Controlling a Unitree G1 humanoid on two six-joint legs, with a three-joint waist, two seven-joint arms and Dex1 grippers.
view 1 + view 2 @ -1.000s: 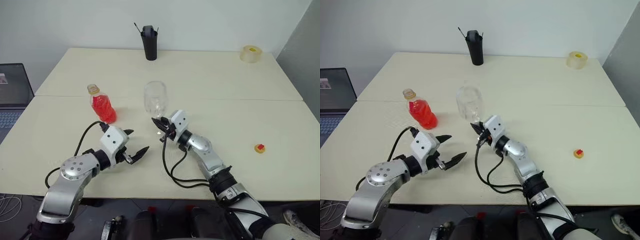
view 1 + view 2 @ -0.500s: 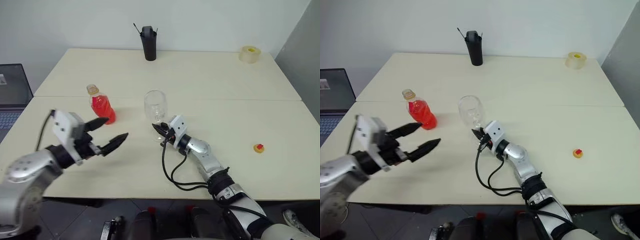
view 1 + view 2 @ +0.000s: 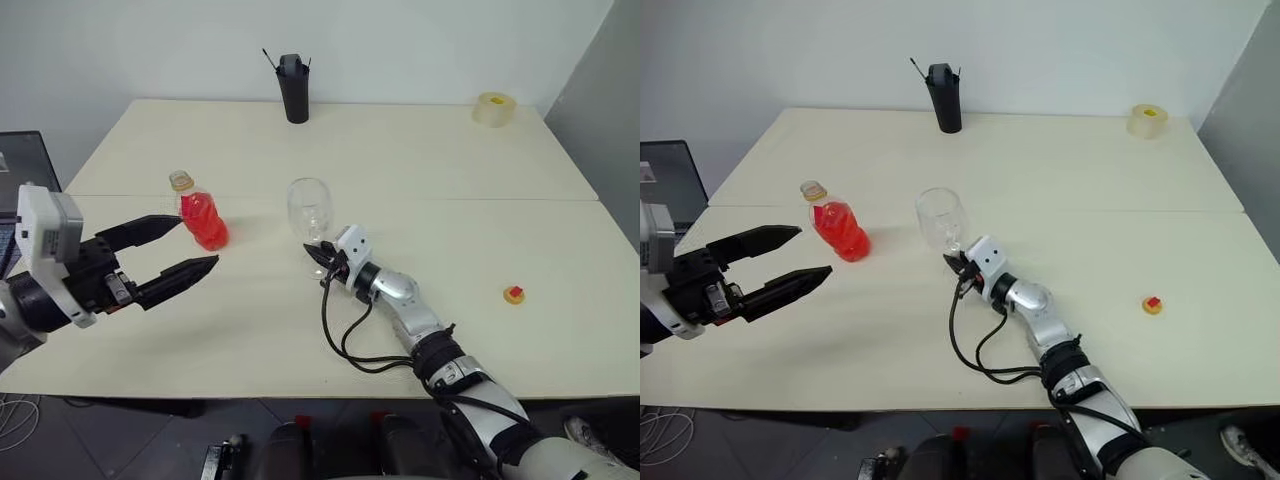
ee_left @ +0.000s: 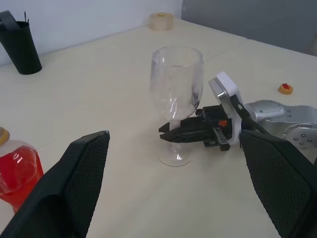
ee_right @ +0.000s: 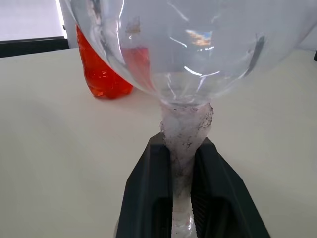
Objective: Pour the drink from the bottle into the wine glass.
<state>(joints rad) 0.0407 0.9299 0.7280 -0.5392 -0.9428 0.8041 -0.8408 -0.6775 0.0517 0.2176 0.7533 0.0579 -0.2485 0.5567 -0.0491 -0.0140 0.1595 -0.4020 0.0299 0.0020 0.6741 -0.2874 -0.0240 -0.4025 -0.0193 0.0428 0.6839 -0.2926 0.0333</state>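
The bottle (image 3: 203, 215) stands upright on the left half of the table, part full of the red drink (image 5: 101, 74). The empty wine glass (image 3: 309, 207) stands upright near the table's middle. My right gripper (image 3: 318, 252) lies low and level at the glass's base. In the right wrist view its two black fingers (image 5: 148, 188) press on either side of the stem (image 5: 184, 134). My left gripper (image 3: 198, 241) hangs in the air just in front of the bottle, wide open and empty, pointing towards the glass (image 4: 176, 84).
A tall black cup (image 3: 293, 88) stands at the table's far edge and a tape roll (image 3: 491, 108) at the far right corner. A small red-and-yellow cap (image 3: 514, 294) lies on the right. A laptop (image 3: 670, 175) sits beyond the left edge. A black cable loops beside my right arm.
My left arm has lifted off the table's front and swung up and to the left, its gripper still wide open. My right gripper has stayed at the glass's stem.
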